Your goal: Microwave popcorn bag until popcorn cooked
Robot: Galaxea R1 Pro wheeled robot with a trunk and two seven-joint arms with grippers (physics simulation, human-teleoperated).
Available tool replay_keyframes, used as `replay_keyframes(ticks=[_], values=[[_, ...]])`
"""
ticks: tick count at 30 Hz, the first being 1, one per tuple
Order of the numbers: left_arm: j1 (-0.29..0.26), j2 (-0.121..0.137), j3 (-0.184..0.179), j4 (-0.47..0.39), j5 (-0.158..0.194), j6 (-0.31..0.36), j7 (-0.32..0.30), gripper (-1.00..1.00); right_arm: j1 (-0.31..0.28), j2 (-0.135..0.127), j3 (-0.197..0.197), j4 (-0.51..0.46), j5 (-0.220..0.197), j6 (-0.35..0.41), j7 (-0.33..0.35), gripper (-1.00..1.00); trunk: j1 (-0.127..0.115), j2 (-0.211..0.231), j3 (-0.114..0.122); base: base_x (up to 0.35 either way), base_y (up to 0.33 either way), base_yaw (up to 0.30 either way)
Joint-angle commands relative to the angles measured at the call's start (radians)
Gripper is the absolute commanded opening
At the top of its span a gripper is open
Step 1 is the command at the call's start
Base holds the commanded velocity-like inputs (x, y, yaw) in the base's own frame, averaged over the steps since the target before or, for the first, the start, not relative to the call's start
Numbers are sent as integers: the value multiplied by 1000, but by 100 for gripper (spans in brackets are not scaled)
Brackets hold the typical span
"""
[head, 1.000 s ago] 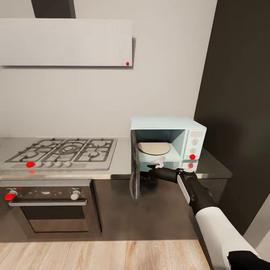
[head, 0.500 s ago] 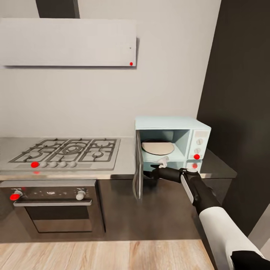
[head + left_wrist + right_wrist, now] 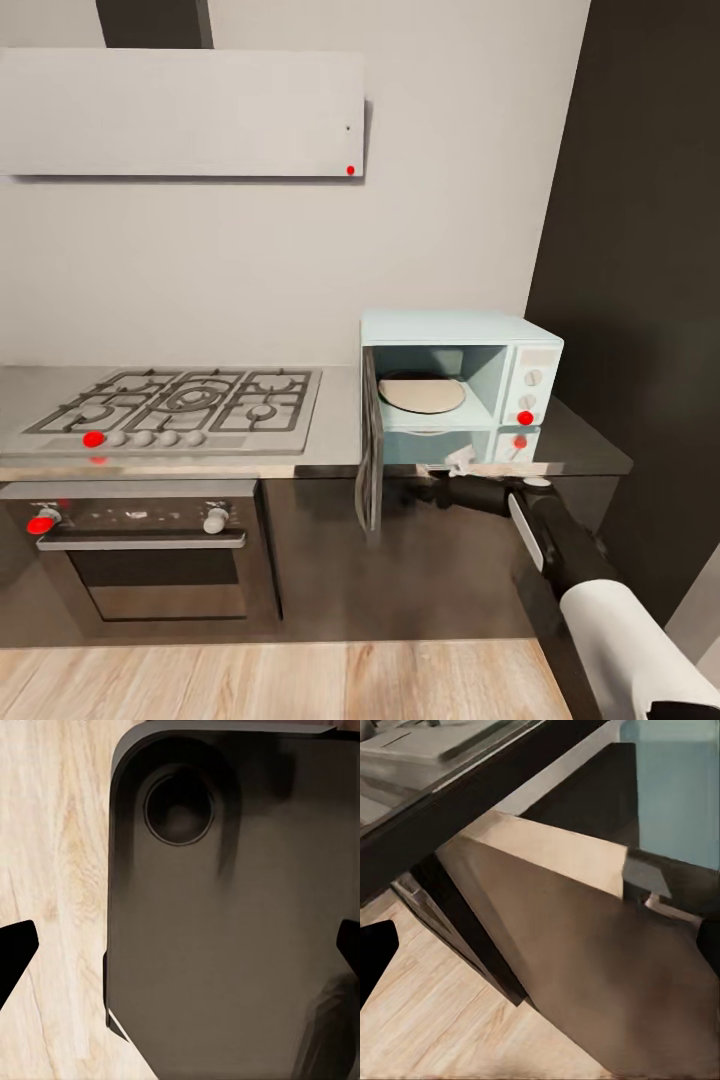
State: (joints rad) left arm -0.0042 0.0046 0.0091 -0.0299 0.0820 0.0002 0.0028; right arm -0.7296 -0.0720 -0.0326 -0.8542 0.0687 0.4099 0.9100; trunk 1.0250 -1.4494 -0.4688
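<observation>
The pale mint-blue microwave [image 3: 520, 340] stands on the grey countertop [image 3: 335, 420] with its dark door [image 3: 369, 450] swung wide to the left. Its beige turntable [image 3: 420, 393] is bare. No popcorn bag or popcorn is in view. My right gripper [image 3: 442, 487] hangs just below the microwave's front, level with the counter edge. In the right wrist view my right gripper [image 3: 540, 952] is open and empty, with the microwave's blue body [image 3: 675, 787] beyond it. My left gripper [image 3: 180, 952] is open and empty over the wood floor [image 3: 52, 870].
A steel gas hob [image 3: 180, 400] lies on the counter to the left, above a black oven [image 3: 150, 550]. A white slab hood [image 3: 180, 112] hangs over it. A tall dark panel [image 3: 640, 250] closes off the right side. Light wood floor [image 3: 280, 680] runs along the cabinets.
The camera shifted slightly early on. My right arm has dropped and drawn back from the microwave's opening to below the counter edge. The microwave door stays wide open.
</observation>
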Motion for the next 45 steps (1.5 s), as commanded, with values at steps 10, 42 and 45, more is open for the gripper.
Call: replay_keyframes(ticks=[10, 42, 45], values=[[0, 0, 0, -1, 9, -9, 0, 100, 56, -56, -60, 15, 2, 61, 41, 100, 0, -1, -1, -210, 0, 0], [0, 1, 5, -1, 19, -9, 3, 100, 387, -34, -73, 888, 109, -413, -799, 100, 0, -1, -1, -117, 0, 26], [0, 2, 5, -1, 19, -9, 3, 100, 401, -31, -73, 888, 109, -426, -802, 100, 0, -1, -1, 0, 0, 270]])
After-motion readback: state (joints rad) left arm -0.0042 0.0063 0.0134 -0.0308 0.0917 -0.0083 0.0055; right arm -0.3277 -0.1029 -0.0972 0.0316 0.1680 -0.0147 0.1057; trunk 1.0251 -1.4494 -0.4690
